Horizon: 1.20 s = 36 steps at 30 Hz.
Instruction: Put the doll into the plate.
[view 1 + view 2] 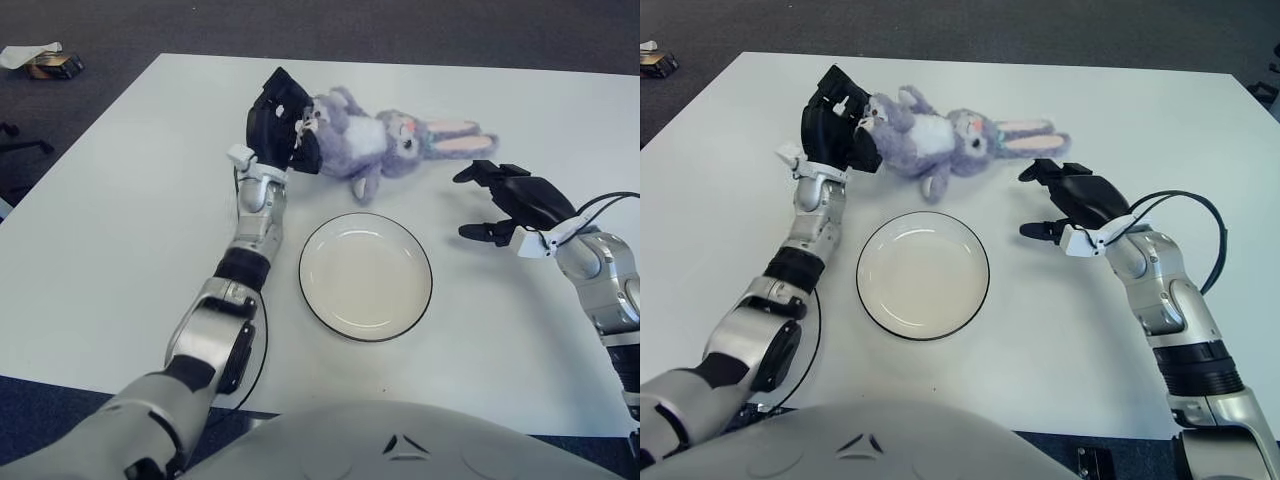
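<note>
Doll (365, 140) feet — hidden behind left robot hand (280, 125).

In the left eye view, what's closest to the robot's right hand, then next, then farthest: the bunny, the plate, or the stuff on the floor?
From the right hand, at the right side:
1. Bunny, its ears just left of the hand.
2. Plate, down-left, in the table's middle.
3. Floor stuff, far top-left, off the table.
</note>
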{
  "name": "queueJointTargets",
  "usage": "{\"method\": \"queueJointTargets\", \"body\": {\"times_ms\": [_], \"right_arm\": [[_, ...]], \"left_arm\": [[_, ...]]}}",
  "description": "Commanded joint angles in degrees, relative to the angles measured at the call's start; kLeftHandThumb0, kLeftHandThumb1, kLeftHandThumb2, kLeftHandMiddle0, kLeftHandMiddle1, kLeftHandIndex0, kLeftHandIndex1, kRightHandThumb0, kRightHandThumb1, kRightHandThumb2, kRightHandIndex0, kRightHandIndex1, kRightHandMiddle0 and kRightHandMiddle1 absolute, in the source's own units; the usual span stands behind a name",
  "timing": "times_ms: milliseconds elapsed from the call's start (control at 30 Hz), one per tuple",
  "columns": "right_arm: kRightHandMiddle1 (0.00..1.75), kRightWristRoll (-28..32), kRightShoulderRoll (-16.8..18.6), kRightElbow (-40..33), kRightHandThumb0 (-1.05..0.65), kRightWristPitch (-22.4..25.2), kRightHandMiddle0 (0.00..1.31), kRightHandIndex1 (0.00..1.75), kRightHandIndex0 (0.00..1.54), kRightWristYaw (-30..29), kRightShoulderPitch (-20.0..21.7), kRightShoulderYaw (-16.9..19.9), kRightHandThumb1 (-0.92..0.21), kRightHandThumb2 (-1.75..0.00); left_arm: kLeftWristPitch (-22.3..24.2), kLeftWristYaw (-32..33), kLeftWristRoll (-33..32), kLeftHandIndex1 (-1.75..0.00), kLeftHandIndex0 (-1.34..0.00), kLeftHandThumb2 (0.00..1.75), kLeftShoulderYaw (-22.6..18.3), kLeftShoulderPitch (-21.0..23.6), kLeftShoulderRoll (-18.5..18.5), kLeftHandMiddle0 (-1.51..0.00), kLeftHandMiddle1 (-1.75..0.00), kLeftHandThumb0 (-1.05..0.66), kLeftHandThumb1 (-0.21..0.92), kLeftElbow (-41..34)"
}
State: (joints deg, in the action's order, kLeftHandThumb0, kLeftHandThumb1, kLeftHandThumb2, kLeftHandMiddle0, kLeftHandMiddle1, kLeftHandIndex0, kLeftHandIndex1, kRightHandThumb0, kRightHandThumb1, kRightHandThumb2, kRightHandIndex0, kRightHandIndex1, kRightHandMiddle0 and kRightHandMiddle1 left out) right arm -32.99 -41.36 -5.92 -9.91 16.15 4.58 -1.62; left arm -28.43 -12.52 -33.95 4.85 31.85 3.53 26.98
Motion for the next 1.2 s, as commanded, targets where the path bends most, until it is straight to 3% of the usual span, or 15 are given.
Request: {"method": "queueJointTargets", "body": {"times_ms": [0,167,400,933,1167], "right_arm": [[0.91,-0.2,-1.3,1.2,-0.7,-0.4,0.0,0.77,0.12,-0.6,1.5,1.0,-0.92,-0.53],[0.89,0.2,-1.3,1.5,-0.69,-0.4,0.0,0.77,0.13,-0.6,1.8,1.1,-0.92,-0.52],[0.92,-0.2,-1.2,1.7,-0.68,-0.2,0.0,0.79,0.14,-1.1,2.3,1.1,-0.92,-0.51],[1.08,-5.8,3.0,4.7,-0.66,2.3,0.0,1.0,0.17,-10.0,9.6,-0.7,-0.88,-0.55],[0.94,-7.7,5.7,4.8,-0.71,5.9,0.0,0.89,0.09,-11.3,14.1,-2.0,-0.89,-0.52]], "left_arm": [[9.5,-5.5,-5.2,-1.75,-0.71,1.55,-3.0,-2.6,1.6,-0.95,-1.35,0.0,-0.01,-7.1],[16.1,-8.2,-6.3,-1.75,-0.74,1.52,-5.7,-3.8,1.5,-0.96,-1.27,0.0,0.0,-10.3],[21.3,-11.0,-6.9,-1.75,-0.75,1.5,-8.9,-3.9,0.5,-0.94,-1.25,0.0,0.02,-11.7],[25.6,-12.6,-3.5,-1.75,-0.72,1.48,-12.3,-3.4,-1.1,-0.96,-1.24,0.0,0.03,-11.2],[26.0,-12.9,-2.2,-1.75,-0.68,1.42,-13.0,-3.4,-1.9,-0.93,-1.22,0.0,0.08,-10.7]]}}
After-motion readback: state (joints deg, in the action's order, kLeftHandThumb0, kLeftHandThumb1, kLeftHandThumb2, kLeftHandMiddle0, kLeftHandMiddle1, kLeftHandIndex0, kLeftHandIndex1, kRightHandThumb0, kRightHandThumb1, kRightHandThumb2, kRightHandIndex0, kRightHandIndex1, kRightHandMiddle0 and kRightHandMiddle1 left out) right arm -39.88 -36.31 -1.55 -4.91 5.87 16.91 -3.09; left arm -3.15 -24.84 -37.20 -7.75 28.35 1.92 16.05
